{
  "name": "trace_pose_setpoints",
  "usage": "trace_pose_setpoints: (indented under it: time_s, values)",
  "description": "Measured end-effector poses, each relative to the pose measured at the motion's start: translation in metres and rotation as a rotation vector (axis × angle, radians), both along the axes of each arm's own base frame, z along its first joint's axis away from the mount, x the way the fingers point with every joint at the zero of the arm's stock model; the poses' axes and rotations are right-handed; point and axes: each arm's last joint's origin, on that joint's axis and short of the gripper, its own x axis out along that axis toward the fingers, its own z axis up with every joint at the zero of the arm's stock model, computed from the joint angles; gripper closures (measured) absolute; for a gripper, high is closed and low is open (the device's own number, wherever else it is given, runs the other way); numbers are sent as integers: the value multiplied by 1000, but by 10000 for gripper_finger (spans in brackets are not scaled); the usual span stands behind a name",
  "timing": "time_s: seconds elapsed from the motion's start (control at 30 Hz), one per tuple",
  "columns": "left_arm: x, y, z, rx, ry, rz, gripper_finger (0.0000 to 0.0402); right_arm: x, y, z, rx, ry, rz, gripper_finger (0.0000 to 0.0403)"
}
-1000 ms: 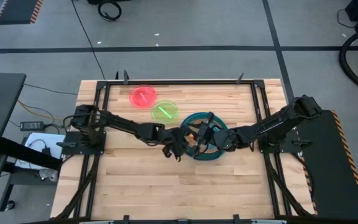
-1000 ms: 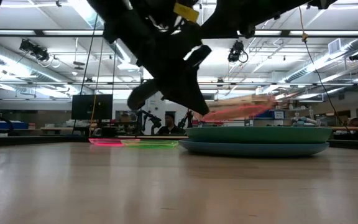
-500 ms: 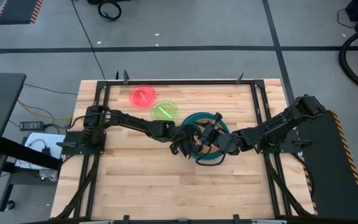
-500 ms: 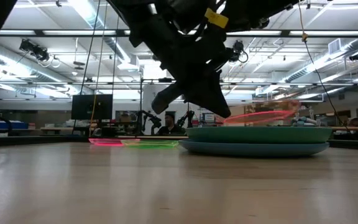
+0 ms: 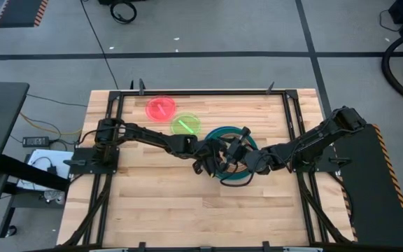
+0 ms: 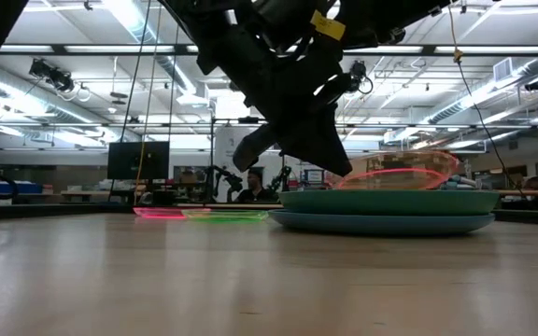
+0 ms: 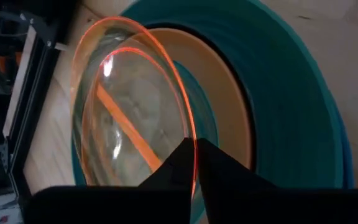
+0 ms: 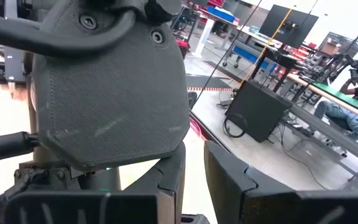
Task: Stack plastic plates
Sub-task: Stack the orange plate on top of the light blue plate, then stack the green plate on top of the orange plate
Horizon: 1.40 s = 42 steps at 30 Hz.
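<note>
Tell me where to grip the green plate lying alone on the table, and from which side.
Take the green plate by its rim. It lies flat on the table, so a thin edge is the only hold. Probably come from the side facing away from the pink-red plate, which sits close beside it.

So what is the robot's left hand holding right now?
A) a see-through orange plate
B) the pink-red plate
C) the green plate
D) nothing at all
A: the left hand pinches the rim of the see-through orange plate, tilted just above the stack of bigger plates, while the green plate and the pink-red plate lie on the table away from it.
</note>
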Motion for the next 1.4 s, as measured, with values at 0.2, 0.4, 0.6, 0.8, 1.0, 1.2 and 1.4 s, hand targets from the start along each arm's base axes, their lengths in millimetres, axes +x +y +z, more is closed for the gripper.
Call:
trace_pose_setpoints:
  time_s: [0.2, 0.4, 0.6, 0.8, 1.0, 1.2, 1.4]
  values:
    - [0, 1, 0, -9, 6, 12, 331, 0, 0, 0, 11, -6, -1, 332]
    - [-4, -1, 2, -38, 29, 59, 289, 0, 2, 0, 15, -8, 15, 331]
    - [-16, 2, 13, -67, 89, 156, 281, 0, 5, 2, 26, -17, 40, 331]
    - [-26, 3, 18, -124, 147, 297, 281, 1, 5, 0, 63, -11, 102, 331]
    - [-47, 2, 4, -155, 220, 395, 286, 1, 4, -1, 71, -8, 89, 331]
    - [-77, -8, 2, -171, 193, 462, 301, 0, 3, -4, 82, 10, 95, 331]
    - [-111, -26, 15, -222, 143, 491, 312, 6, -7, -5, 158, -3, 154, 331]
